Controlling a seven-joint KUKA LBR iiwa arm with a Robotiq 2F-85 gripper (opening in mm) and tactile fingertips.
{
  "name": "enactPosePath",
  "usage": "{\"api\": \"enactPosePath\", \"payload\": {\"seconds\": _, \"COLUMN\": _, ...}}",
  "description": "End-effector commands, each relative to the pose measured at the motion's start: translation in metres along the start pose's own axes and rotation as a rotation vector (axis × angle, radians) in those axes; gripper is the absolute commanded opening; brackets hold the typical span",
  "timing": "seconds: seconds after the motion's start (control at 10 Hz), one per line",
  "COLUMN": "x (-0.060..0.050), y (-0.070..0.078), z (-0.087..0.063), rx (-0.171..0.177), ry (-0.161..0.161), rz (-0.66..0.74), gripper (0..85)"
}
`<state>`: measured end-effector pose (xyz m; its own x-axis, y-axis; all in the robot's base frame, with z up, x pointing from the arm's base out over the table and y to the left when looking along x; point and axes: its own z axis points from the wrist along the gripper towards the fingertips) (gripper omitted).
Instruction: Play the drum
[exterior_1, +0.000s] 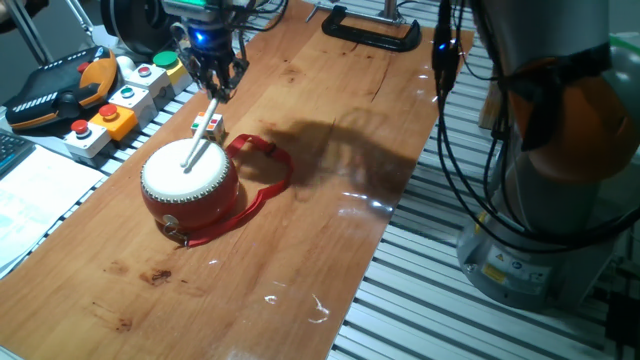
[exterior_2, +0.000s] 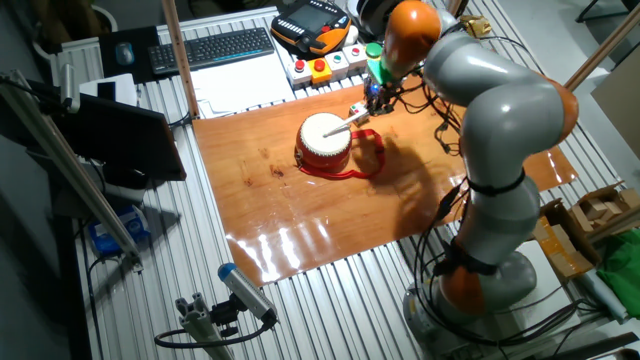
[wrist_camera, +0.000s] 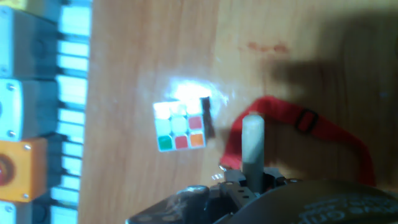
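Note:
The drum (exterior_1: 190, 182) sits on the wooden board, with a red barrel, a cream skin and a red strap (exterior_1: 268, 178) trailing to its right. My gripper (exterior_1: 214, 82) hovers behind and above it, shut on a pale drumstick (exterior_1: 200, 135) that slants down, its tip resting on the skin. The other fixed view shows the drum (exterior_2: 325, 140), the drumstick (exterior_2: 346, 123) and the gripper (exterior_2: 376, 95). In the hand view the drumstick (wrist_camera: 252, 146) juts up from the gripper (wrist_camera: 252, 182) over the strap (wrist_camera: 292, 118); the drum itself is out of that view.
A small multicoloured cube (exterior_1: 209, 126) (wrist_camera: 180, 125) lies just behind the drum. A button box (exterior_1: 120, 100) and a teach pendant (exterior_1: 50, 90) stand past the board's left edge. A black clamp (exterior_1: 370, 30) grips the far edge. A keyboard (exterior_2: 215, 48) lies at the left edge of the view.

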<state>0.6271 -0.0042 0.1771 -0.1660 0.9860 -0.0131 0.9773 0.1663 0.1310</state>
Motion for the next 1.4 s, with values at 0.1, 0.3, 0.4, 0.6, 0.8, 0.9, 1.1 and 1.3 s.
{"api": "enactPosePath", "payload": {"seconds": 0.1, "x": 0.0013, "y": 0.001, "z": 0.0035, "rx": 0.03, "ry": -0.007, "rz": 0.024, "gripper": 0.7}}
{"api": "enactPosePath", "payload": {"seconds": 0.3, "x": 0.0037, "y": 0.0009, "z": 0.0051, "rx": 0.145, "ry": 0.159, "rz": 0.05, "gripper": 0.7}}
{"api": "enactPosePath", "payload": {"seconds": 0.4, "x": 0.0049, "y": 0.0003, "z": 0.0049, "rx": 0.169, "ry": 0.181, "rz": 0.036, "gripper": 0.7}}
{"api": "enactPosePath", "payload": {"seconds": 0.6, "x": 0.0037, "y": 0.0005, "z": 0.0064, "rx": 0.173, "ry": 0.184, "rz": 0.013, "gripper": 0.7}}
{"api": "enactPosePath", "payload": {"seconds": 0.8, "x": 0.0049, "y": 0.0001, "z": 0.0069, "rx": 0.165, "ry": 0.198, "rz": 0.023, "gripper": 0.7}}
{"api": "enactPosePath", "payload": {"seconds": 0.9, "x": 0.004, "y": 0.0001, "z": 0.0069, "rx": 0.141, "ry": 0.169, "rz": 0.035, "gripper": 0.7}}
{"api": "enactPosePath", "payload": {"seconds": 1.1, "x": -0.0005, "y": 0.0011, "z": 0.0075, "rx": 0.097, "ry": 0.093, "rz": 0.031, "gripper": 0.7}}
{"api": "enactPosePath", "payload": {"seconds": 1.3, "x": -0.004, "y": 0.0008, "z": 0.0055, "rx": 0.036, "ry": -0.02, "rz": -0.015, "gripper": 0.7}}
